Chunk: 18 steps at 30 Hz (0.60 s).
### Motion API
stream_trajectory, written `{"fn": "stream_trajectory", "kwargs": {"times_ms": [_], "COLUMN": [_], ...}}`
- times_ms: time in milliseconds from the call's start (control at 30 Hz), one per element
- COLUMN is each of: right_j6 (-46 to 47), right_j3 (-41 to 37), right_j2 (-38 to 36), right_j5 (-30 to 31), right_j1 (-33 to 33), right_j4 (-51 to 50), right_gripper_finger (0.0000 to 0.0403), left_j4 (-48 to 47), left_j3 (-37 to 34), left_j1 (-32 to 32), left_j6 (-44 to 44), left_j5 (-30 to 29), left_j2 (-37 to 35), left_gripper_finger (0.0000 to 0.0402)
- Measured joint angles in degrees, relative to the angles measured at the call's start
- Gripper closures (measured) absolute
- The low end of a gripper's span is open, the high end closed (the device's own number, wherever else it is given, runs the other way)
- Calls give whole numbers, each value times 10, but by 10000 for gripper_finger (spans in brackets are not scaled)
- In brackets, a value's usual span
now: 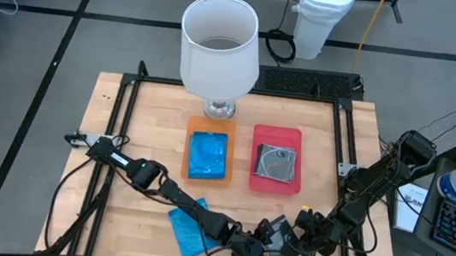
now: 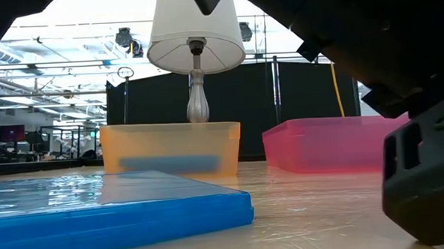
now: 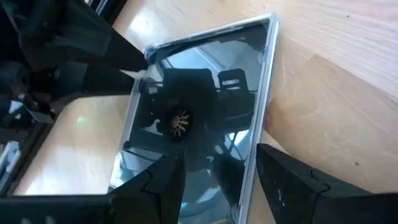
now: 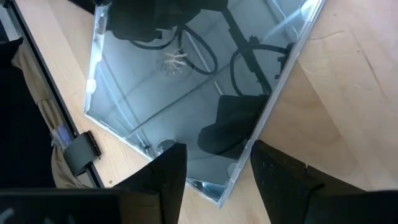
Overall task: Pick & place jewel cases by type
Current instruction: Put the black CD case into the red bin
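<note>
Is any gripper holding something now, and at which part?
Both: left gripper and right gripper each straddle an edge of the clear jewel case, on opposite sides; a firm clamp cannot be told.

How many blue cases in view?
2. One blue case lies in the orange tray; another lies on the table's near edge, partly under the left arm. More could be hidden under the arms.

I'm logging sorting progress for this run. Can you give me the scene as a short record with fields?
orange tray: holds one translucent blue jewel case
red tray: holds one clear case with silvery disc
loose blue case: on the wooden table, near edge
clear dark case on the table: between both grippers
left gripper: fingers astride one edge of it
right gripper: astride another edge
</note>
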Motion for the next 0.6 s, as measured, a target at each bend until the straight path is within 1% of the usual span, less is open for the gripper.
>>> {"fn": "stream_trajectory", "kwargs": {"times_ms": [100, 367, 600], "right_j6": [-2, -8, -10], "right_j3": [0, 0, 0], "right_j2": [0, 0, 0], "right_j5": [1, 4, 5], "right_j1": [0, 0, 0], "right_j4": [0, 0, -3], "right_gripper_finger": [234, 234, 234], "left_j4": [10, 14, 16], "left_j3": [0, 0, 0], "left_j1": [0, -1, -5], "left_j6": [13, 41, 105], "left_j5": [-3, -35, -117], "left_j2": [0, 0, 0], "left_gripper_finger": [206, 206, 206]}}
